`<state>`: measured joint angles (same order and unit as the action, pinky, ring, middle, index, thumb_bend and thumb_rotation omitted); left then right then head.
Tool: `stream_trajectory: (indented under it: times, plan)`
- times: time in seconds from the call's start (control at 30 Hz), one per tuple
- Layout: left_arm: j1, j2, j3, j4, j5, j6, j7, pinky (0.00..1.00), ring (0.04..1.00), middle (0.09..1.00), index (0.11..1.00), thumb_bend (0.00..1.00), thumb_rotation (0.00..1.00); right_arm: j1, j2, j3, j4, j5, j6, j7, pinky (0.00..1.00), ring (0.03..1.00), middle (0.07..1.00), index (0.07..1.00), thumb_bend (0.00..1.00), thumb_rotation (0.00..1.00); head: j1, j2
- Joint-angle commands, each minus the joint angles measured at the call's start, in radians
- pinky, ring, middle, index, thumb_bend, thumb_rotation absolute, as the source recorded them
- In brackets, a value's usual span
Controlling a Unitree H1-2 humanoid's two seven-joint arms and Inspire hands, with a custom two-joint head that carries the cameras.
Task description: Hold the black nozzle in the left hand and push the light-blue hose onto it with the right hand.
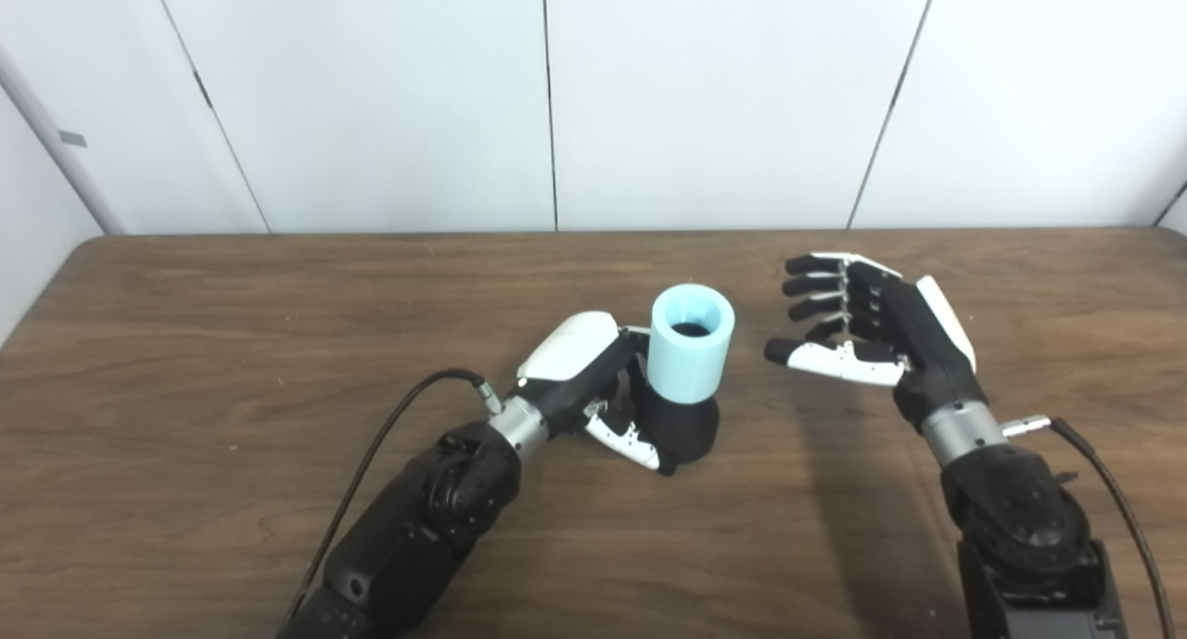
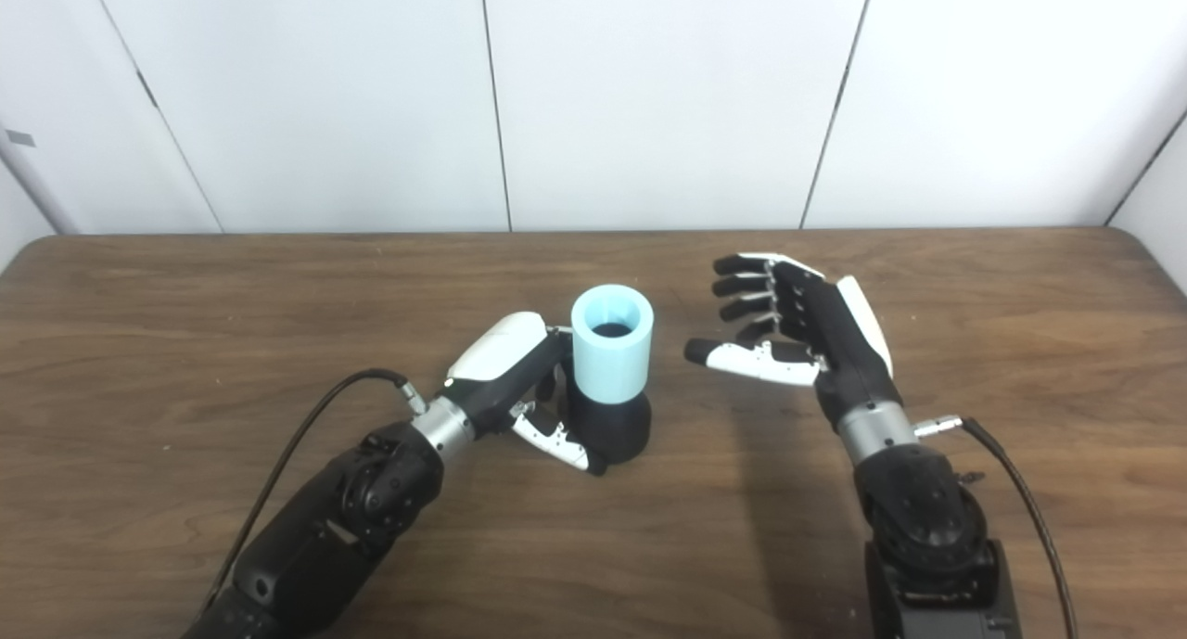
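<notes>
The left hand (image 1: 593,379) is wrapped around the squat black plastic nozzle (image 1: 682,428), its thumb curled across the front of the base and its fingers hidden behind, so the grip is closed on that piece. The nozzle stands upright on the dark brown wooden table (image 1: 232,342), roughly at its middle. Seated on top of it is the short light-blue hose (image 1: 692,342), a thick-walled cylinder with its open mouth facing up and a dark bore showing inside.

The right hand (image 1: 867,328) hangs just to the right of the hose, apart from it, palm turned toward it, fingers spread and thumb stretched out; it holds nothing and touches nothing.

There is bare wood on every side: a wide stretch to the left, another to the right of the right arm, and a band behind reaching to the table's far edge, which meets the white panelled wall (image 1: 723,92).

One nozzle, one hose, two hands, each trailing a black cable (image 1: 371,463).
</notes>
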<state>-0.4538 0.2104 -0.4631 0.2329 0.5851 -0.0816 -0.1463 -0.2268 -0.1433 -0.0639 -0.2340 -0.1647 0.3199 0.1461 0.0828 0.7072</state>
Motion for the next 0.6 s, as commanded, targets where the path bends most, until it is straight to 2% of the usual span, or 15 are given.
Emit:
stream_trajectory:
  times: [0.0, 0.03, 0.07, 0.17, 0.27, 0.57]
  plan:
    - [0.019, 0.05, -0.002, 0.024, 0.02, 0.099, -0.092, 0.65, 0.671, 0.693, 0.743, 0.79, 0.1, -0.021, -0.001, -0.008, -0.017, 0.029, -0.065, -0.019, 0.46, 0.584, 0.668, 0.678, 0.71, 0.13, 0.0, 0.001]
    - [0.019, 0.055, -0.004, 0.011, 0.021, 0.126, -0.122, 0.73, 0.756, 0.8, 0.83, 0.87, 0.15, -0.018, -0.001, -0.007, -0.017, 0.037, -0.068, -0.021, 0.45, 0.581, 0.669, 0.679, 0.72, 0.12, 0.004, 0.005]
    - [0.019, 0.058, -0.005, 0.001, 0.022, 0.145, -0.142, 0.79, 0.818, 0.865, 0.88, 0.91, 0.18, -0.017, -0.001, -0.005, -0.019, 0.042, -0.069, -0.022, 0.44, 0.58, 0.67, 0.68, 0.73, 0.12, 0.004, 0.005]
    - [0.019, 0.065, -0.013, -0.021, 0.038, 0.198, -0.185, 0.92, 0.945, 0.975, 0.954, 0.96, 0.22, -0.015, -0.013, 0.004, -0.015, 0.049, -0.079, -0.019, 0.44, 0.579, 0.674, 0.689, 0.74, 0.13, 0.001, 0.008]
    - [0.021, 0.066, -0.022, -0.033, 0.053, 0.222, -0.193, 0.99, 0.994, 0.998, 0.978, 0.97, 0.23, -0.014, -0.028, 0.012, -0.006, 0.05, -0.091, -0.013, 0.42, 0.576, 0.683, 0.695, 0.74, 0.12, 0.001, 0.008]
    - [0.011, 0.079, -0.043, -0.042, 0.068, 0.249, -0.218, 1.0, 1.0, 1.0, 0.987, 0.99, 0.25, -0.008, -0.051, 0.024, -0.019, 0.043, -0.085, -0.018, 0.4, 0.573, 0.691, 0.705, 0.74, 0.11, -0.001, 0.014]
